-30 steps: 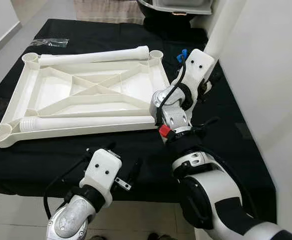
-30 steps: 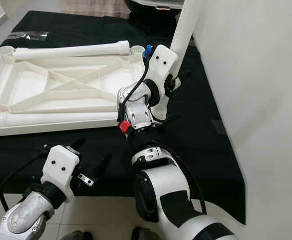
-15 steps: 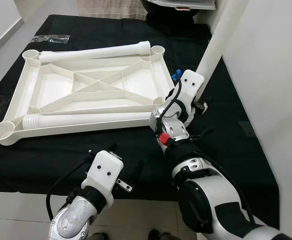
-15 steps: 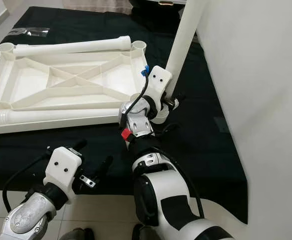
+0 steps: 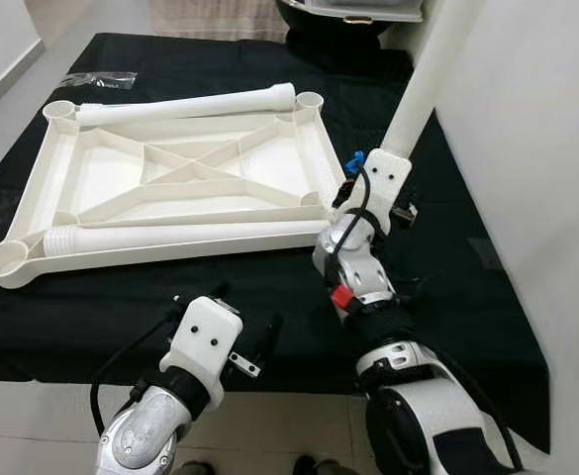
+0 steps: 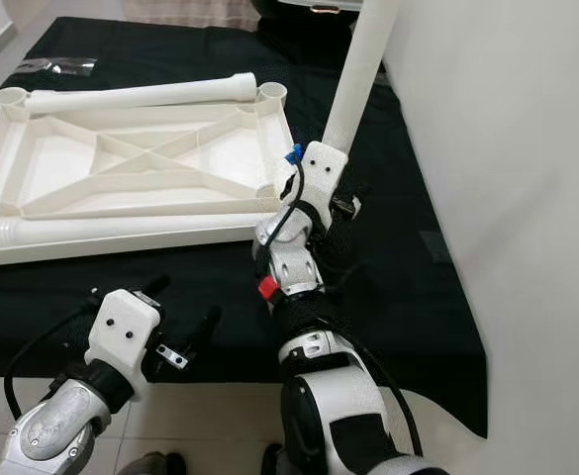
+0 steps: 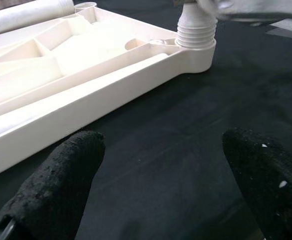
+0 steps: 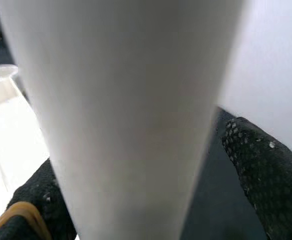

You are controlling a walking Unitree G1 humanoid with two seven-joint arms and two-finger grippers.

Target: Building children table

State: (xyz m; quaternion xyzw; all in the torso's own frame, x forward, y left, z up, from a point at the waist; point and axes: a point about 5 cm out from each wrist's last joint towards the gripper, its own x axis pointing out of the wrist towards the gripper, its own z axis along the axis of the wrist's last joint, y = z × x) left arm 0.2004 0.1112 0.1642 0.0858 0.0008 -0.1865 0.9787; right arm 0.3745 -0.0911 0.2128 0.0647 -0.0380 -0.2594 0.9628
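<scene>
A white table top (image 5: pixel 101 183) lies upside down on the black-covered table. My right gripper (image 5: pixel 396 198) is open around a white table leg (image 5: pixel 430 74), nearly upright at the top's near right corner. In the right wrist view the leg (image 8: pixel 121 100) stands between the black fingers (image 8: pixel 265 170). In the left wrist view the leg's ribbed end (image 7: pixel 196 25) stands in the corner socket (image 7: pixel 195 54). My left gripper (image 5: pixel 247 312) hangs open over the table's front edge, its fingers (image 7: pixel 56 185) holding nothing.
Two more white legs lie on the upturned top, one along the far side (image 5: pixel 185 104) and one along the near side (image 5: pixel 170 236). A clear plastic bag (image 5: pixel 96 79) sits at the far left. A white wall (image 5: pixel 536 148) runs close along the right.
My right gripper has brought the leg down to the near right corner socket, and the forearm has swung right. The left arm has stayed put.
</scene>
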